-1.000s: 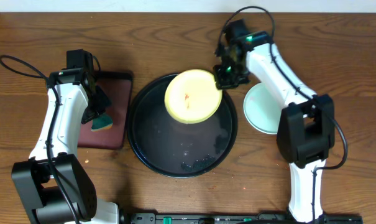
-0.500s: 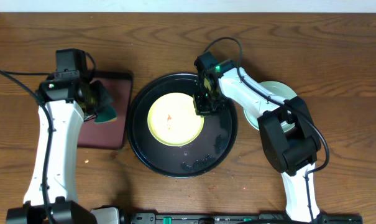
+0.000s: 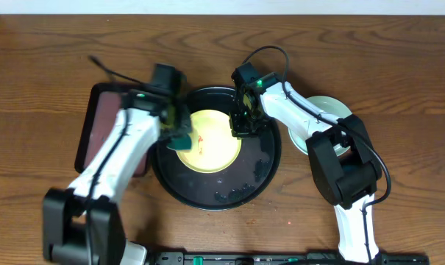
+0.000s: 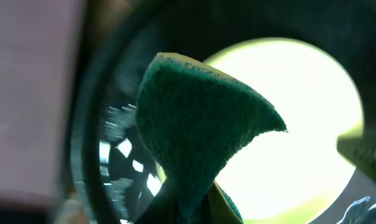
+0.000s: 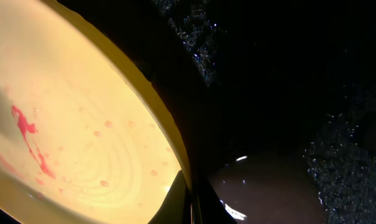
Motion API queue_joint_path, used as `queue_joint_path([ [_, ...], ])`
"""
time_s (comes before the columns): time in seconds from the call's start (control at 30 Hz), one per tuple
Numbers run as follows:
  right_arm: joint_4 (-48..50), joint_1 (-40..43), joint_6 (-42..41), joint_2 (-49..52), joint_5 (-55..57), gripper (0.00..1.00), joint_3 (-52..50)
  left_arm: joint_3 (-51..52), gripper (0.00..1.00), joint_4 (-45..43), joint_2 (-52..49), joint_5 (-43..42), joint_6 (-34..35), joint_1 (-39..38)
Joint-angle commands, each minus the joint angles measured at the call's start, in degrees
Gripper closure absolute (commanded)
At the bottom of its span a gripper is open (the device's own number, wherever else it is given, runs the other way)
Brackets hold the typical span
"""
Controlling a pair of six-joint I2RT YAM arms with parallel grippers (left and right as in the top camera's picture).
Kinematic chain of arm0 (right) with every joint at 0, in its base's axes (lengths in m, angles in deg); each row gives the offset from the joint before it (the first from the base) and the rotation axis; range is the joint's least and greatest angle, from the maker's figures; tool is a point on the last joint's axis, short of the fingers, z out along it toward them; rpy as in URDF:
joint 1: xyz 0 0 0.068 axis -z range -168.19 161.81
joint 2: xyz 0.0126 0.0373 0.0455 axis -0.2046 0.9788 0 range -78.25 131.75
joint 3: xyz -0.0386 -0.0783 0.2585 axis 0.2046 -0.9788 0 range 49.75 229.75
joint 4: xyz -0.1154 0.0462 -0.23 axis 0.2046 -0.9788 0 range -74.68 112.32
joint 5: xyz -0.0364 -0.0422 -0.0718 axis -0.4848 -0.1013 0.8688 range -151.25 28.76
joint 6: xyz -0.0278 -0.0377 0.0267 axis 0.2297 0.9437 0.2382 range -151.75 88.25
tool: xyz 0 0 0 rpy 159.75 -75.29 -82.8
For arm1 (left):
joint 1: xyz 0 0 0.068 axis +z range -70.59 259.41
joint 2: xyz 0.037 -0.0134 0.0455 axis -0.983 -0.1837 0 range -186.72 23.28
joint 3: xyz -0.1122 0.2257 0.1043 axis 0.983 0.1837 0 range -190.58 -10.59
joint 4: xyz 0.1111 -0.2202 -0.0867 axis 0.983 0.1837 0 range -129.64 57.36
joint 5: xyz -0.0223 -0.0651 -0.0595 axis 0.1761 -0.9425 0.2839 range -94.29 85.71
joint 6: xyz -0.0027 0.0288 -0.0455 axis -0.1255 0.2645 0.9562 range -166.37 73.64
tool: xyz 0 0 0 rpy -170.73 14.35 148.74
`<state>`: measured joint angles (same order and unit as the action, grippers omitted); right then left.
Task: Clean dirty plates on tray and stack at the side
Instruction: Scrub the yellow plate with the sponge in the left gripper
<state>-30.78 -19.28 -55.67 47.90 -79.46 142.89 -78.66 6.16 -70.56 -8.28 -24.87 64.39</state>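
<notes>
On the black tray (image 3: 207, 195) lies the yellow plate (image 3: 215, 151), a red smear (image 3: 201, 141) in its middle. The right gripper (image 3: 242, 126) pinches its right rim, likely to steady it; the left gripper (image 3: 176, 132) clamps a green sponge (image 4: 194, 137) over its left edge, ready to wipe. A pale plate (image 3: 332, 109) sits right of the tray

Yellow plate (image 3: 215, 147) w/ red smear (image 5: 29, 140), black tray (image 3: 259, 169), green sponge (image 4: 194, 124), maroon tray (image 3: 97, 125), blue-green plate (image 3: 331, 108)

Brown wooden table (image 3: 399, 59), grain running side to side. Directly on it: large round black tray (image 3: 207, 206) at centre; dark maroon rectangular tray (image 3: 97, 125) just left of it, nearly touching; pale blue-green plate (image 3: 334, 109) just right of the black tray, partly hidden.
</notes>
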Motion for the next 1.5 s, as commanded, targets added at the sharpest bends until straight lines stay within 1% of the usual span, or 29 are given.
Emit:
queue_joint_path([
  [0.0, -0.4, -0.5, -0.7, -0.2, -0.2, 0.99, -1.4, 0.4, 0.93, -1.0, -4.2, 0.7, 2.7, -1.1],
  [0.17, -0.4, -0.5, -0.7, -0.2, -0.2, 0.99, -1.4, 0.4, 0.93, -3.1, -11.8, -0.6, 3.0, -1.4],
  [0.3, -0.4, -0.5, -0.7, -0.2, -0.2, 0.99, -1.4, 0.4, 0.93, -3.5, -15.0, -5.3, 2.9, -1.5],
  [0.33, -0.4, -0.5, -0.7, -0.2, -0.2, 0.99, -1.4, 0.4, 0.93, -3.5, -15.2, -7.6, 2.1, -1.5],
  [0.43, -0.3, -0.5, -0.7, -0.2, -0.2, 0.99, -1.4, 0.4, 0.93, -4.4, -15.1, -17.1, -3.4, -1.5],
  [0.47, -0.3, -0.5, -0.7, -0.2, -0.2, 0.99, -1.4, 0.4, 0.93, -5.4, -15.1, -21.7, -6.6, -1.5],
  [0.53, -0.2, -0.5, -0.7, -0.2, -0.2, 0.99, -1.4, 0.4, 0.93, -7.2, -15.1, -27.8, -12.0, -1.5],
  [0.57, -0.2, -0.5, -0.7, -0.2, -0.2, 0.99, -1.4, 0.4, 0.93, -8.4, -15.1, -27.6, -12.7, -1.4],
  [0.63, -0.3, -0.5, -0.7, -0.2, -0.2, 0.99, -1.4, 0.4, 0.92, -9.4, -15.1, -25.2, -12.6, -1.4],
  [0.7, -0.3, -0.5, -0.7, -0.2, -0.2, 0.99, -1.4, 0.4, 0.92, -10.0, -15.1, -20.3, -10.5, -1.4],
  [0.8, -0.2, -0.5, -0.7, -0.2, -0.2, 0.99, -1.4, 0.4, 0.93, -9.9, -15.1, -5.7, -2.8, -1.4],
  [0.9, -0.2, -0.5, -0.7, -0.2, -0.2, 0.99, -1.4, 0.4, 0.93, -7.3, -15.1, 12.1, 8.3, -1.4],
  [0.97, -0.3, -0.5, -0.7, -0.2, -0.2, 0.99, -1.4, 0.3, 0.93, -5.4, -15.1, 18.7, 12.3, -1.4],
  [1.03, -0.3, -0.5, -0.7, -0.2, -0.2, 0.99, -1.4, 0.1, 0.93, -4.2, -15.1, 20.7, 13.2, -1.4],
  [1.2, -0.2, -0.5, -0.7, -0.2, -0.2, 0.99, -1.4, -1.3, 0.93, -2.2, -15.0, 20.8, 12.9, -1.4],
  [1.4, -0.3, -0.5, -0.7, -0.2, -0.2, 0.99, -1.4, -5.5, 0.92, 2.0, -13.4, 19.2, 8.5, -1.4],
  [1.47, -0.3, -0.5, -0.7, -0.2, -0.2, 0.99, -1.4, -7.2, 0.93, 4.3, -12.0, 19.0, 8.5, -1.2],
])
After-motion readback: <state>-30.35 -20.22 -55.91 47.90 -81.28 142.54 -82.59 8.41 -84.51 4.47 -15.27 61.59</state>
